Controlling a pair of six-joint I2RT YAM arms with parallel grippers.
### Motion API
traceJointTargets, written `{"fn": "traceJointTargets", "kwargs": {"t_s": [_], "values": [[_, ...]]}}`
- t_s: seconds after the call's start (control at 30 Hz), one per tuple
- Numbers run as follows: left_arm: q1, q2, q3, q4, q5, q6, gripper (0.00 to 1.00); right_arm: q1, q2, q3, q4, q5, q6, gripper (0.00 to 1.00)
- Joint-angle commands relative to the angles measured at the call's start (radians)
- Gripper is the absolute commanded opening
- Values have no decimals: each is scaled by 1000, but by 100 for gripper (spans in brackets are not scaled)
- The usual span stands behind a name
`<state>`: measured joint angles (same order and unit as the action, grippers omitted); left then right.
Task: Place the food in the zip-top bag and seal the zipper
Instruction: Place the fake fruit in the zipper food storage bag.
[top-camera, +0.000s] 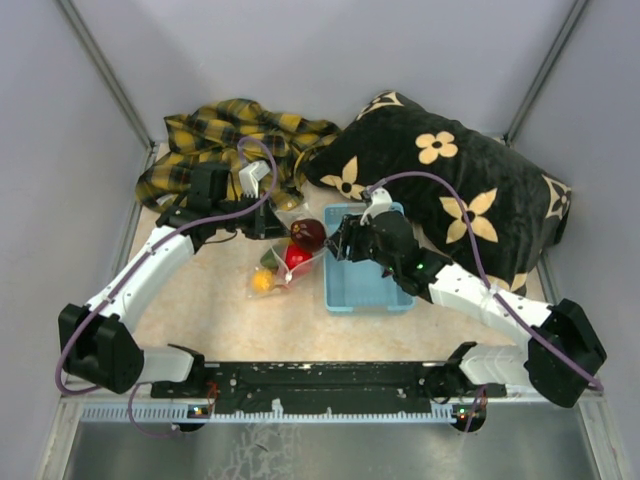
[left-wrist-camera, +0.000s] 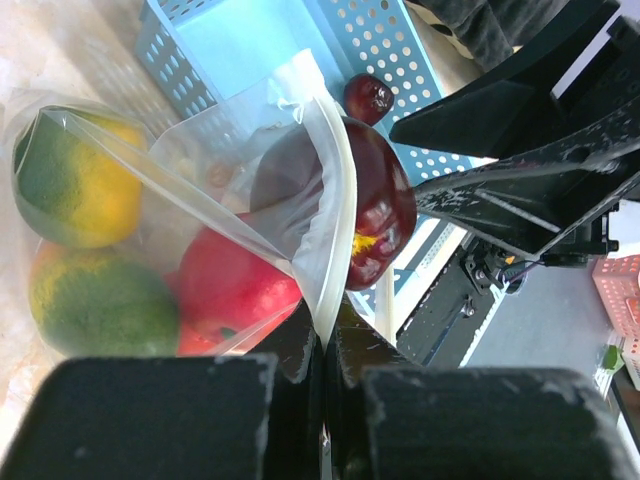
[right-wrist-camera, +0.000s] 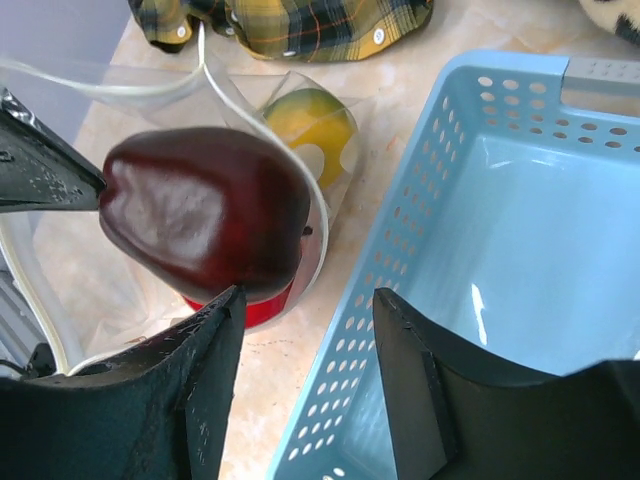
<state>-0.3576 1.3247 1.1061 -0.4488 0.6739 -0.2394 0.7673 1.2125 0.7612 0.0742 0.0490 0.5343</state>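
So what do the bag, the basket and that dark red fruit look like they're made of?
Bag: thin, clear, soft plastic film; it creases and its contents show through.
Basket: stiff light-blue plastic, slightly glossy, with moulded rows of holes.
Dark red fruit: probably hard plastic, very glossy with bright highlights; whether it is hollow or solid can't be told.
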Motion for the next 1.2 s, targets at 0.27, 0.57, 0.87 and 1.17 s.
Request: {"fn": "traceJointTargets", "kwargs": {"t_s": [0.27, 0.57, 0.87, 1.17], "values": [[0, -1, -14, 42, 42, -12, 0, -29, 16, 44, 16, -90, -11, 50], [0, 1, -17, 47, 62, -15, 0, -29, 77, 31, 87, -81, 13, 47], [0, 2, -17, 47, 72, -10, 0, -42, 112, 79, 61, -64, 12, 46], [-1, 2, -17, 50, 83, -11, 0, -46, 191, 161, 49, -150, -19, 45]]}}
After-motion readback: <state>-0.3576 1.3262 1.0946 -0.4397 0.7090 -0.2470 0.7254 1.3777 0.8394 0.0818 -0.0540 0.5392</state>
